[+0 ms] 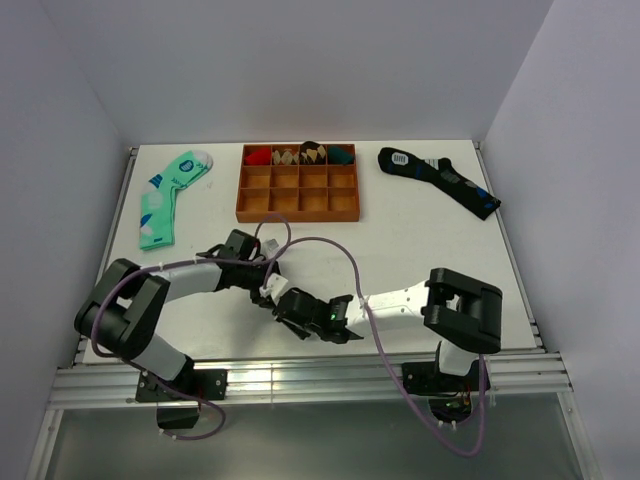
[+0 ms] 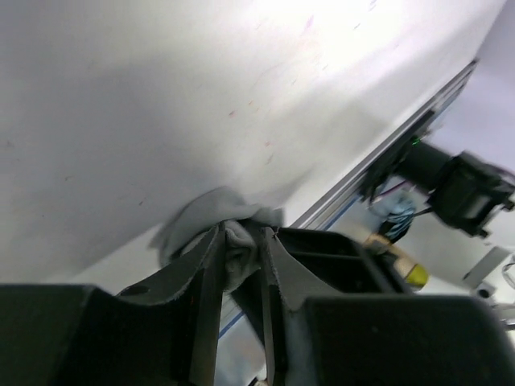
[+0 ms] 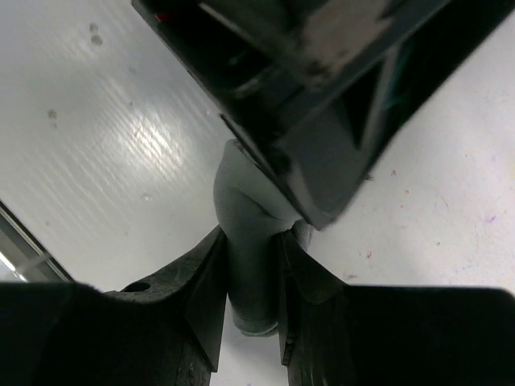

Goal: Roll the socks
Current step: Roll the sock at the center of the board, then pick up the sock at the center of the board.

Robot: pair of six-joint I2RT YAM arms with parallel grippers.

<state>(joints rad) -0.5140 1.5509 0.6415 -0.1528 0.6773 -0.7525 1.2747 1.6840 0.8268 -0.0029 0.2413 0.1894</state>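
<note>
Right gripper (image 3: 249, 241): dark fingers (image 3: 205, 281) closed on the socks (image 3: 241, 193) — the light-grey roll fills the gap and touches both inner faces.
Left gripper (image 2: 239, 233): fingers (image 2: 211, 273) narrowly apart and still opening, with a bunch of the same grey fabric at and just beyond their tips.
Socks, location: low over the white table (image 1: 420, 240), near its front edge and a little left of centre, between the two grippers, which meet tip to tip.
Organiser tray (image 1: 298, 212): brown wood, divided into small square compartments, lying at the back centre of the table.
Tray contents: the back row holds four sock bundles side by side — red (image 1: 258, 156), a tan diamond pattern (image 1: 286, 157), a dark diamond pattern (image 1: 313, 153) and teal (image 1: 342, 155).
Mint-green sock (image 1: 165, 200): flat at the back left, well apart from the tray.
Navy sock (image 1: 440, 180): flat at the back right, lying on a slant.
Hidden: from the top camera the socks are almost wholly covered by the grippers.
Hard to make out: how far the roll is wound — both wrist cameras show only a short stretch of fabric, and the near fingers are blurred.
Cut off: the left gripper's body crosses the top of the right wrist view and covers the roll's far end.
</note>
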